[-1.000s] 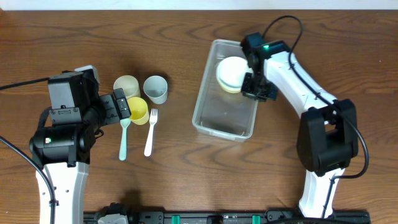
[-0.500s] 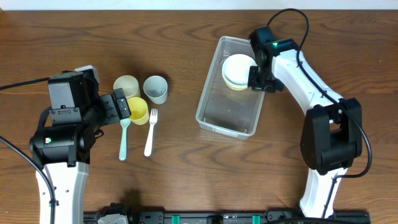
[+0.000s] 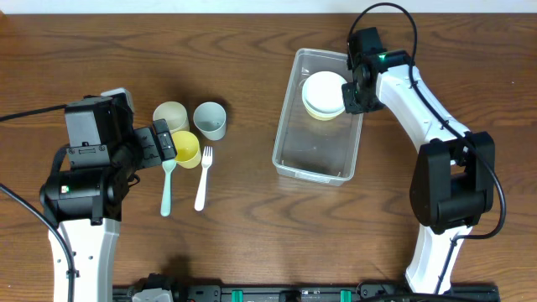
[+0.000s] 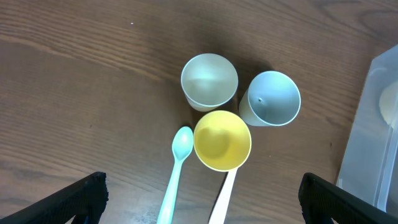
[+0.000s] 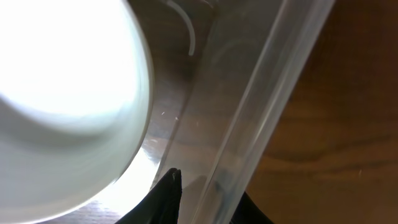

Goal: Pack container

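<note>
The clear plastic container (image 3: pixel 315 159) lies right of centre on the table, with stacked white and pale yellow bowls (image 3: pixel 323 94) in its far end. My right gripper (image 3: pixel 356 94) is partly open around the container's right wall (image 5: pixel 249 124), one finger inside and one outside. My left gripper (image 4: pixel 199 211) is open and empty, hovering above a yellow cup (image 4: pixel 222 140), a cream cup (image 4: pixel 209 81), a pale blue cup (image 4: pixel 270 98), a mint spoon (image 4: pixel 176 168) and a white fork (image 3: pixel 203 178).
The cups, spoon and fork are grouped left of centre (image 3: pixel 189 138). The bare wood table (image 3: pixel 252 235) surrounds them. The right arm reaches across the back right.
My right gripper has dragged the container right and slightly back, bowls riding inside. The left arm has not moved.
</note>
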